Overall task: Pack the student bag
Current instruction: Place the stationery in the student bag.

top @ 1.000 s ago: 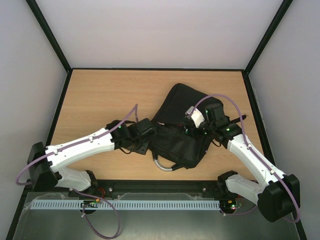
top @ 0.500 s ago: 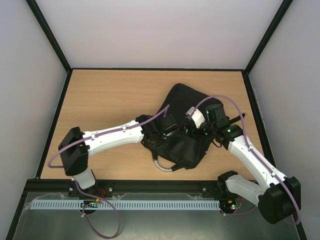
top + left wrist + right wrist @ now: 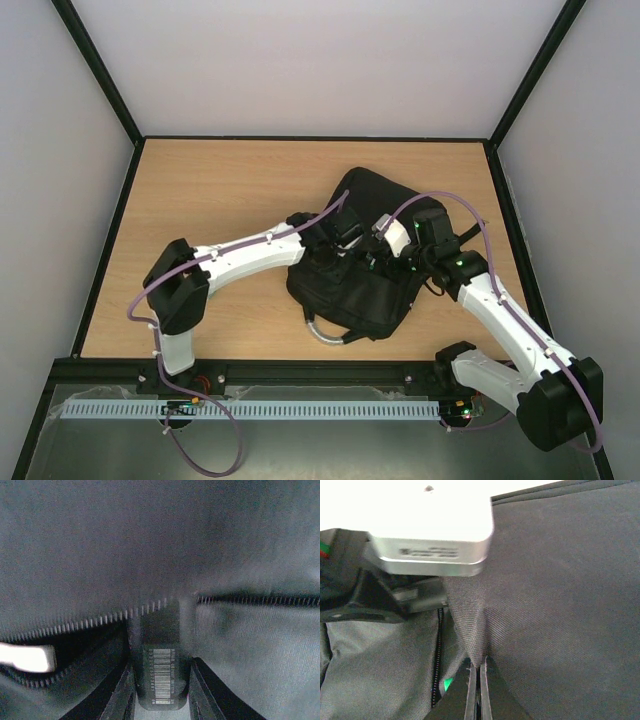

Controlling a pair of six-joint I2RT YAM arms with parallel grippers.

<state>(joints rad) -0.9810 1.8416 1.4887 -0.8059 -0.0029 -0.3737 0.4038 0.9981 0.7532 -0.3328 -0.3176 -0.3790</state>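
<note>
The student bag (image 3: 352,292), black fabric with a grey curved handle (image 3: 325,333), lies right of the table's middle. My left gripper (image 3: 348,244) reaches over its left edge. In the left wrist view the left gripper (image 3: 161,666) is shut on a dark flat item with a barcode label (image 3: 161,677), whose far end pokes in between the zip teeth (image 3: 100,618) of the bag's opening. My right gripper (image 3: 385,262) is at the bag's upper right. In the right wrist view the right gripper (image 3: 479,664) is shut, pinching a raised fold of the bag fabric (image 3: 470,625).
A white object (image 3: 27,658) shows inside the zip opening at the left. The silver block of the left wrist (image 3: 430,555) hangs close above the right fingers. Bare wooden table (image 3: 210,190) lies left of and behind the bag, with walls around it.
My left arm has swung right from beside the bag's left edge and reached over the bag to its opening. The right arm and its pinch on the fabric stay as they were.
</note>
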